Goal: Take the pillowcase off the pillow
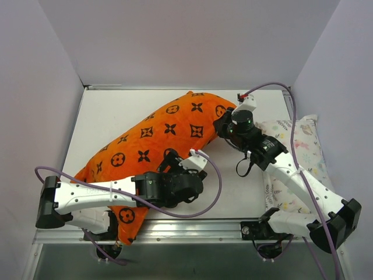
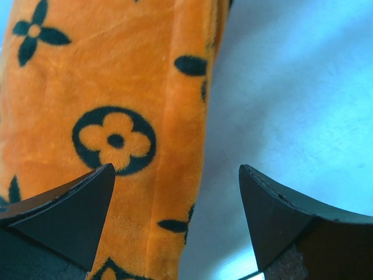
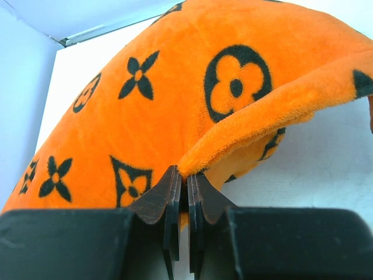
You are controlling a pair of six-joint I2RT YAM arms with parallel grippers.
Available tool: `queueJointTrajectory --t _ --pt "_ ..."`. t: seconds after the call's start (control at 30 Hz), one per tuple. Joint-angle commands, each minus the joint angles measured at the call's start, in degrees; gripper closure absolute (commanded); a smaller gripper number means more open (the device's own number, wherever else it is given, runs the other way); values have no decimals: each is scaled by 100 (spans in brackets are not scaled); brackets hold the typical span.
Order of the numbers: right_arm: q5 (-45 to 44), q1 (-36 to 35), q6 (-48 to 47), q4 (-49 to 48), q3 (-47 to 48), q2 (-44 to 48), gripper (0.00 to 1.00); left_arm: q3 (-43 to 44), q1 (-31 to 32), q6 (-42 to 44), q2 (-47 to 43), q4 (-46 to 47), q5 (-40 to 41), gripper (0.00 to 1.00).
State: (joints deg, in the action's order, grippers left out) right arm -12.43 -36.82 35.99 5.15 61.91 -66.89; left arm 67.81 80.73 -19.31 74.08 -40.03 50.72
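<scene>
The job is nearly done. The pillowcase lies diagonally across the table, from its near left edge to its far right part. It is limp and empty; the pale patterned pillow lies apart at the right. Toward the table's far right, the right hand is closed, pinching a rolled hem of the orange fabric at its fingertips. Nearer the table's front, left of its middle, the left hand is spread wide and grips nothing, one finger over the fabric's edge, the other over bare table. The whole pull-off is done.
</scene>
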Motion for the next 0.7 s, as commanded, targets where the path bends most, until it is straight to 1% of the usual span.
queueJointTrajectory --t 0.0,0.17,0.4,0.47,0.57,0.6,0.63,0.67 --pt "-111 25 -136 -93 558 396 100 110 232 -800 141 -514 1413 4" --pt "-120 25 -180 91 717 546 100 110 426 -899 229 -567 1573 4" --pt "-58 25 -276 311 1007 616 100 39 426 -1057 335 -567 1696 4" --pt "-41 26 -303 399 1095 607 100 39 426 -1101 326 -576 1801 5" --pt "21 8 -347 495 1200 625 100 144 426 -1145 300 -655 2020 27" --pt "30 17 -364 513 1218 642 100 206 426 -1136 291 -673 2082 50" --pt "30 25 -373 540 1218 651 100 258 426 -1128 282 -725 2152 60" --pt "30 17 -399 557 1253 669 100 381 426 -1119 256 -752 2275 73"
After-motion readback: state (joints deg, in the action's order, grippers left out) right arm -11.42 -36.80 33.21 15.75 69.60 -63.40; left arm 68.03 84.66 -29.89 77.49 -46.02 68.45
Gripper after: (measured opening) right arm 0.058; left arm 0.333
